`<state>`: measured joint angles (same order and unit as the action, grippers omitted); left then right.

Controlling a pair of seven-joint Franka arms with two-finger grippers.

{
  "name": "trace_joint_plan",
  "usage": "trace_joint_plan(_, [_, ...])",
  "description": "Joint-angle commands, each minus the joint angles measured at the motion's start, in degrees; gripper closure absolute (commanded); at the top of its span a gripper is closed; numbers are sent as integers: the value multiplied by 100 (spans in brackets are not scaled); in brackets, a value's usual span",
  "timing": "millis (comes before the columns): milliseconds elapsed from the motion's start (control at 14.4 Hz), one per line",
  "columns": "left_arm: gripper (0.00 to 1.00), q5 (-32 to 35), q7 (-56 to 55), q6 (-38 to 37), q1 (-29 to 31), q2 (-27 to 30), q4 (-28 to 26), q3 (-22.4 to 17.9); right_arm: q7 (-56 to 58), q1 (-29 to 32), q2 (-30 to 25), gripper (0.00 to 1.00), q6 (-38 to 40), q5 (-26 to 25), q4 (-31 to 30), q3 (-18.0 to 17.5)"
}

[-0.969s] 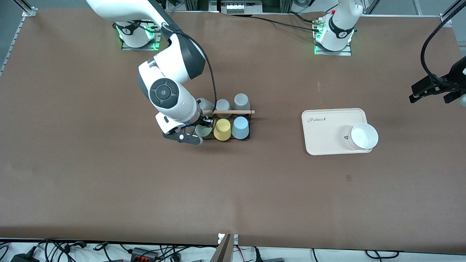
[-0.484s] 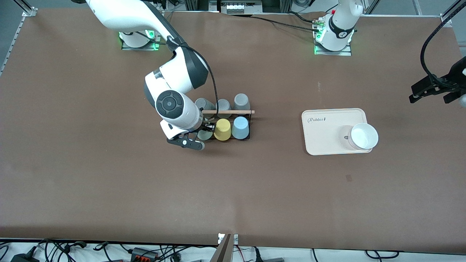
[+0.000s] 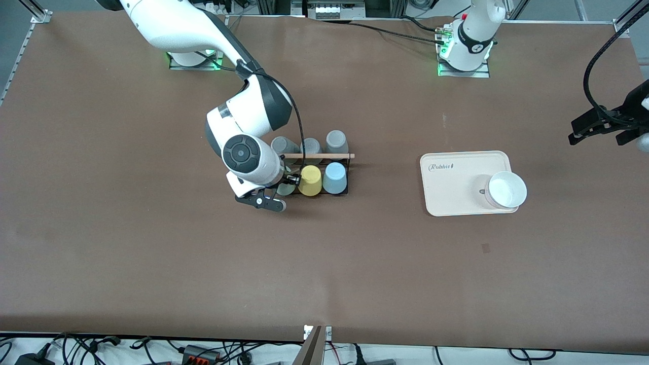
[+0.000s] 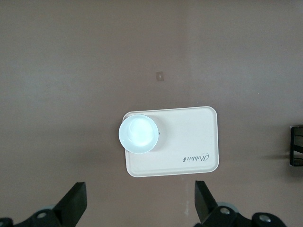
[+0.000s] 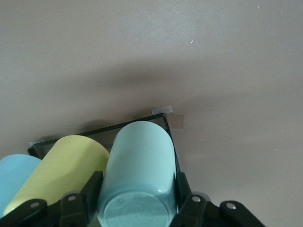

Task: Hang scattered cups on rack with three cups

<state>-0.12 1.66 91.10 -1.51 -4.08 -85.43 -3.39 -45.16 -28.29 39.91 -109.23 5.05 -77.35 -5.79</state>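
1. Change: during the last second the right arm lowers. The right hand (image 5: 137, 189) comes down onto the rack (image 3: 349, 177) at the rack's end toward the right arm's end of the desk (image 3: 152, 263).
2. Right hand state: its 2 fingers pinch the pale mint green tumbler (image 5: 139, 156), 1 on each side of the wall. The tumbler is carried mouth-down with its base toward the wrist.
3. Location of the task's things: in the front view the mint tumbler is in the rack's row nearer the camera. The yellow tumbler (image 3: 310, 180) is just beside it at 3 o'clock, and the light blue tumbler (image 3: 334, 178) is at 3 o'clock of the yellow one. The blue tumbler is already on the rack.
4. The 3 grey tumblers (image 3: 336, 138) fill the row at 12 o'clock, past the wooden dowel (image 3: 317, 155).
5. Left hand (image 4: 138, 188): fingers spread, empty, waiting over the desk edge at the left arm's end. It is well apart from the tray (image 3: 451, 195) and its white bowl (image 3: 505, 189).
6. Meaning: the mint tumbler is the last cup to hang. Whether a peg is inside it cannot be told. Release appears to be the remaining step; a tilted tumbler could knock the yellow one.
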Motion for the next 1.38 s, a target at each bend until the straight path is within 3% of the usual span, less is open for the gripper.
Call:
trace_joint_plan(0, [0, 12, 133, -40, 28, -66, 158, 23, -134, -45, 148, 78, 42, 31, 177, 25])
trace_joint_plan(69, [0, 12, 133, -40, 28, -66, 158, 23, -151, -45, 157, 74, 42, 40, 177, 25])
trace_joint_plan(138, [0, 12, 133, -40, 28, -66, 158, 23, -221, -36, 157, 61, 42, 40, 177, 25])
trace_joint_plan(208, [0, 12, 133, -40, 28, -66, 158, 23, -317, -19, 157, 19, 42, 40, 185, 25])
trace_joint_plan(277, [0, 12, 133, -40, 28, -66, 158, 23, -292, -1, 131, 0, 42, 40, 203, 25])
trace_joint_plan(761, [0, 12, 133, -40, 28, -75, 158, 23, -327, 156, -71, 0, 279, 22, 545, 131])
trace_joint_plan(969, [0, 12, 133, -40, 28, -75, 158, 23, -257, 464, -457, 0, 664, -48, 782, 131])
trace_joint_plan(1315, [0, 12, 133, -40, 28, -75, 158, 23, 935, 1201, -1099, 0, 1246, -197, 932, 166])
